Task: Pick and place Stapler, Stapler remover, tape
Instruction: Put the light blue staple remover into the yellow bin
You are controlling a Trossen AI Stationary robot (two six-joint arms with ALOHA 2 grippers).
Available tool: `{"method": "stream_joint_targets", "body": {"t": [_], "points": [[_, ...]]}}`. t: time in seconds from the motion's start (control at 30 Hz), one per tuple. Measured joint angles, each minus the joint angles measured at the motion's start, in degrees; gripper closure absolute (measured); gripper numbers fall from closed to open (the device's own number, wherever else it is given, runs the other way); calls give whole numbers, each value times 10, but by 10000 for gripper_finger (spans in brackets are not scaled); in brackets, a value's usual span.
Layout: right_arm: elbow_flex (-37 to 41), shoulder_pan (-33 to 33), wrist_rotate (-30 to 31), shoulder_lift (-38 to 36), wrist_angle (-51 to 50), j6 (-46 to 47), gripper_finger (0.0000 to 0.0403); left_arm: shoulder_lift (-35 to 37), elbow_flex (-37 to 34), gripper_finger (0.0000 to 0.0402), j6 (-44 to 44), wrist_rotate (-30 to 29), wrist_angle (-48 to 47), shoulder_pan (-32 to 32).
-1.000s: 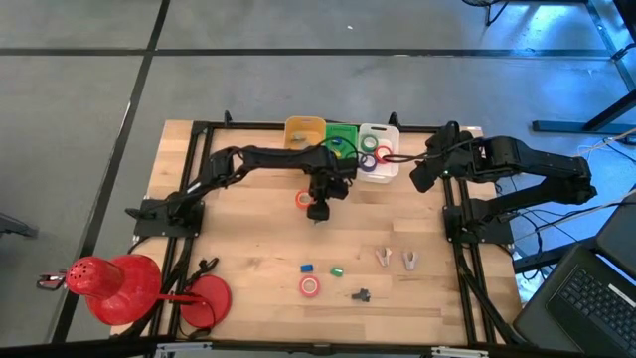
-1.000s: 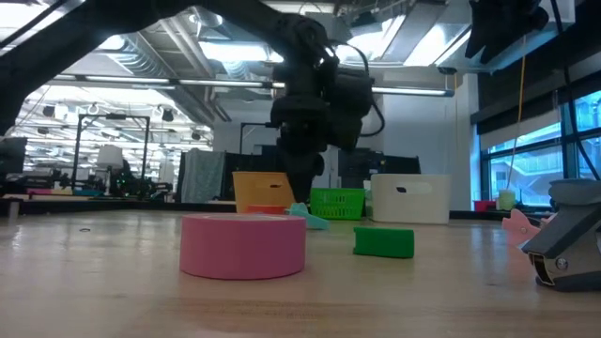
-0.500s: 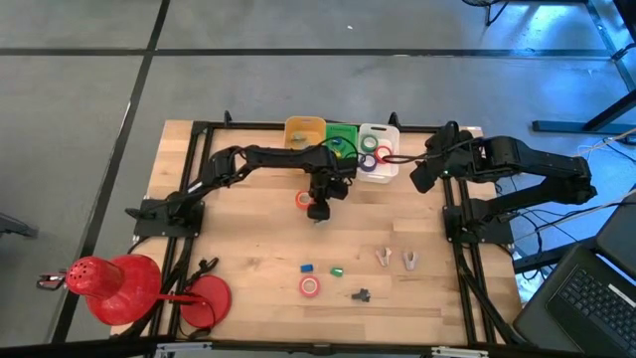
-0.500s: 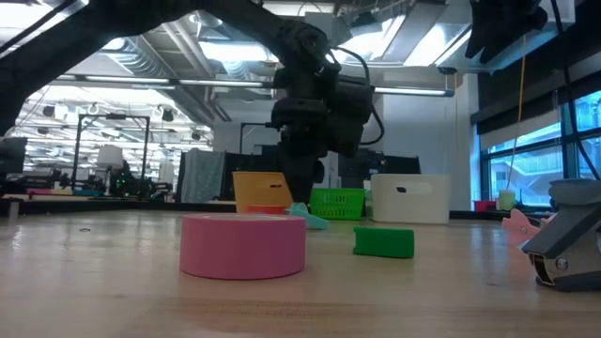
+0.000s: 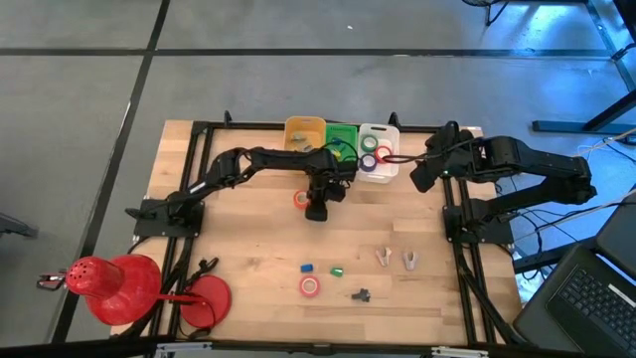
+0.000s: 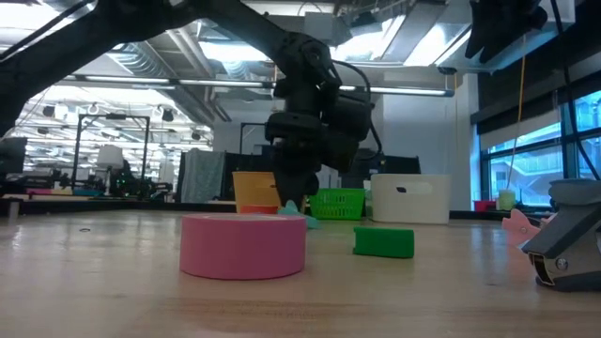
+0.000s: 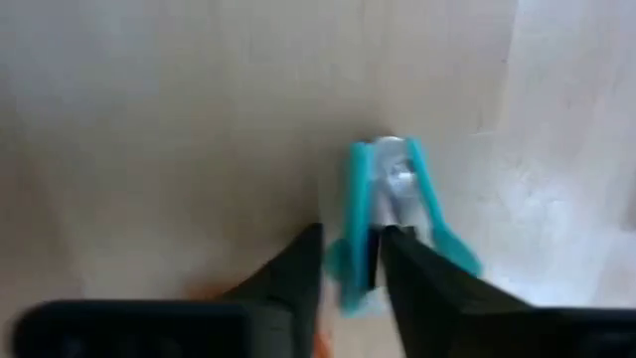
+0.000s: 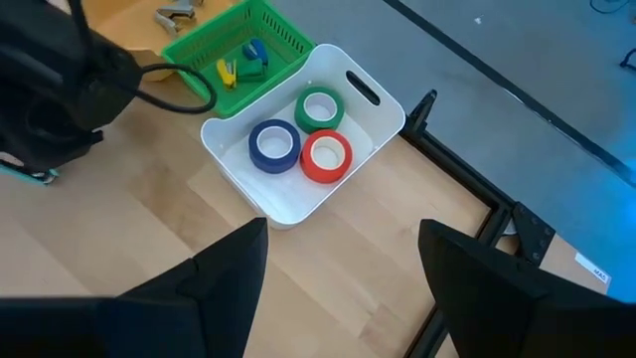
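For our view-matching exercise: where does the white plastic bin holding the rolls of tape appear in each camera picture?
High view: the white plastic bin is at the table's far edge, rightmost of three containers.
Low view: background, right of centre.
Left wrist view: not in it.
Right wrist view: near the middle.
Shared landmark: the green mesh basket right beside it.

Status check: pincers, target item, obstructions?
Left pincer low at table centre, straddling one arm of teal staple remover. Right pincer open, waiting near white bin. No obstruction visible.
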State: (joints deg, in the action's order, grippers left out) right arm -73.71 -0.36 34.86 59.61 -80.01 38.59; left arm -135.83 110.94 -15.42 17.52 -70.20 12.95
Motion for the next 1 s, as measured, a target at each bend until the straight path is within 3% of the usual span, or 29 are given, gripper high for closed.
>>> {"method": "stream_joint_targets", "body": {"t": [0.07,0.1,0.3,0.53,0.83,1.0], "points": [[0,0,1,0,0,0,140,0,-1,369,-2,6,-12,-1],[0,0,2,0,0,0,140,0,-1,374,-1,6,-14,-2],[0,0,7,0,0,0,140,0,14,374,-16,5,-52,-1],[0,0,7,0,0,2,140,1,112,374,-53,4,-120,13],[0,0,8,0,-5,5,140,23,233,374,-39,-67,-110,108],[0,0,10,0,-12,16,140,22,237,374,4,-53,-67,196]]}}
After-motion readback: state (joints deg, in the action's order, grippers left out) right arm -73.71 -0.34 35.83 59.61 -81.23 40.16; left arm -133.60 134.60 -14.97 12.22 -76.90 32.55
